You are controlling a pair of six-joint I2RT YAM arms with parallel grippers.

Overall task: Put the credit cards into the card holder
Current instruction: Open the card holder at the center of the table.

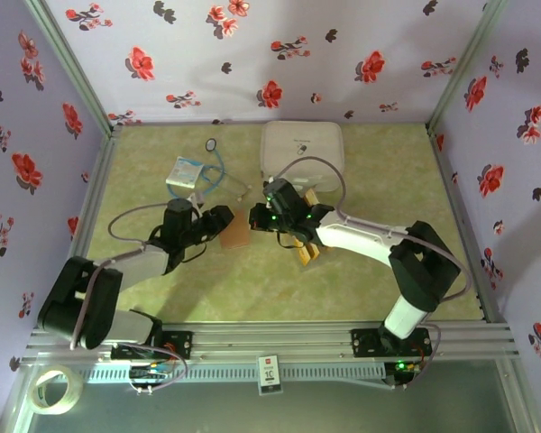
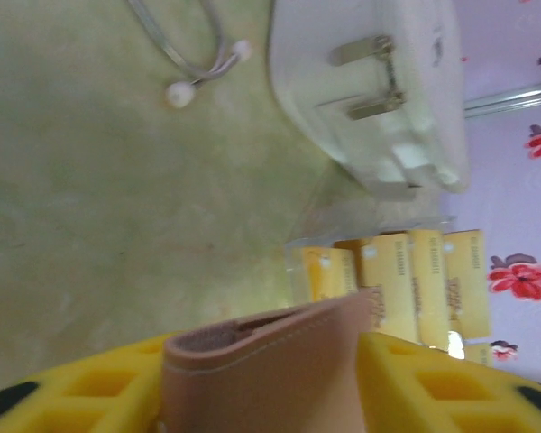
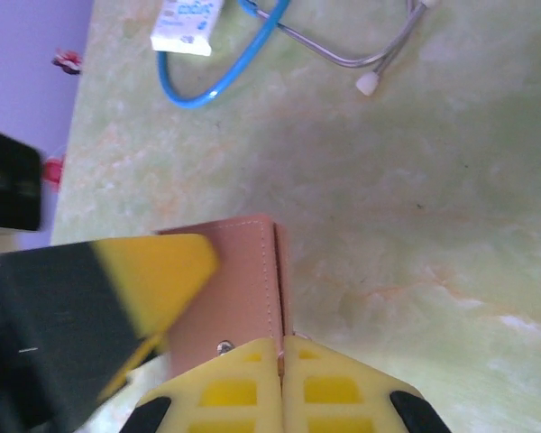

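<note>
Your right gripper (image 3: 281,350) is clamped shut on the wallet (image 3: 225,289), pinching its stitched edge. Your left gripper (image 2: 261,356) straddles the opposite side, jaws apart with the wallet between them. You can't tell whether it presses or is letting go. Why both grippers are at the wallet can't be told either. The wallet sits mid-table (image 3: 451,180) between both arms and looks folded shut, so no card seems loaded yet. Just to the right of it, the cards (image 2: 415,280) lie in an overlapping row, ungripped and waiting. Farther back are the white case (image 2: 370,90), stethoscope (image 3: 198,97) and packet (image 3: 185,23), probably just clutter; steer clear.
</note>
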